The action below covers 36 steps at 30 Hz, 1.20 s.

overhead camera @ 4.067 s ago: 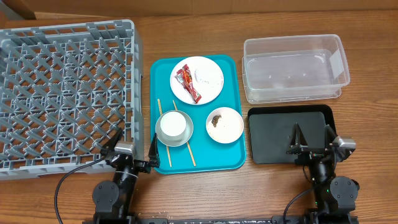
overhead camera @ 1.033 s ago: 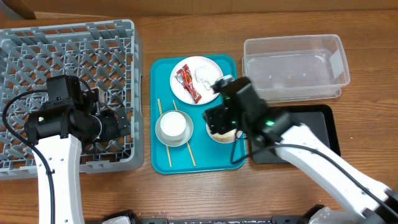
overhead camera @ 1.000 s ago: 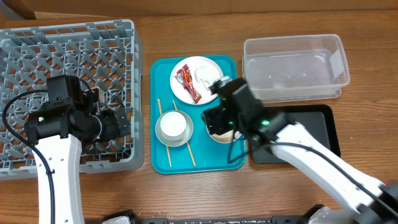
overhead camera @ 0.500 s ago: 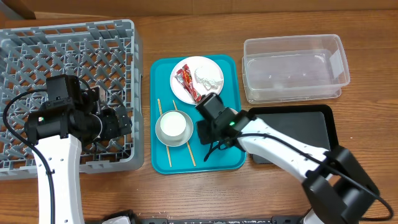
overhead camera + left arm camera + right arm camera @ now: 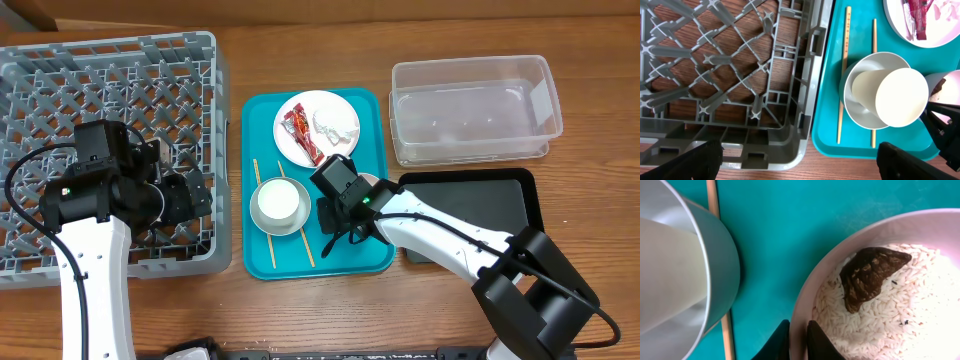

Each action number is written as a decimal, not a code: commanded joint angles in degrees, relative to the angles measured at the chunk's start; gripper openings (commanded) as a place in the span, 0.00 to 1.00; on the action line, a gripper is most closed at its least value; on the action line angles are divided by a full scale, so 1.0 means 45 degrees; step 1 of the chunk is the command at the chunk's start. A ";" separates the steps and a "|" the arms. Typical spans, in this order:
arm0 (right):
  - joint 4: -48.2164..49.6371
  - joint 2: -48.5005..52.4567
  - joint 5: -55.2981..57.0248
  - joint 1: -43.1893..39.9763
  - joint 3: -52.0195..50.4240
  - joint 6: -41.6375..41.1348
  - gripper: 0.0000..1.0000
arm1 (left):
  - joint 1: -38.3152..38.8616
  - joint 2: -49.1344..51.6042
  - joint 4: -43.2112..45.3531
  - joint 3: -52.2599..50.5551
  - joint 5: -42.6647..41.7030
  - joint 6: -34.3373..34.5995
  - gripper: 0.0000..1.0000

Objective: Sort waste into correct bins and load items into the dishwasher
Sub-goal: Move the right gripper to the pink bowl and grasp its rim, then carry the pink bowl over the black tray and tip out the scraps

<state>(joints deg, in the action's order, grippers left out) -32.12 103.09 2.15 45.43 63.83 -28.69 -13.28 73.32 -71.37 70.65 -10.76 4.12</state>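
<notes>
My right gripper (image 5: 799,342) is shut on the left rim of a pale pink bowl (image 5: 830,265), one finger inside and one outside. In the bowl lie white rice grains (image 5: 900,320) and a brown food lump (image 5: 870,275). Beside it a white cup (image 5: 895,95) lies in a white bowl (image 5: 860,112), with chopsticks (image 5: 844,75) on either side. The white plate (image 5: 335,135) carries the red wrapper (image 5: 300,135) and a tissue (image 5: 330,122). My left gripper (image 5: 800,162) hangs open over the near right corner of the grey dish rack (image 5: 740,75).
All the tableware sits on a teal serving tray (image 5: 260,120) in the middle. The clear tub (image 5: 475,110) stands at the back right, with the black tray (image 5: 500,200) just in front of it. The right arm crosses the black tray's left edge.
The right gripper has come down to the left onto the pink bowl and its jaws have shut on the rim. The left arm has swung out to the left and turned widely.
</notes>
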 commanded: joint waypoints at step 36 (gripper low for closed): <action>-0.4381 -0.4201 -0.6232 -0.7451 0.0729 0.0782 0.04 | -0.0044 0.0015 0.0209 0.0355 -0.0151 -0.0160 1.00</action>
<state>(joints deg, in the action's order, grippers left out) -52.95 85.01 -15.35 16.27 70.28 -28.88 -13.28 73.32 -70.63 70.67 -10.81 4.12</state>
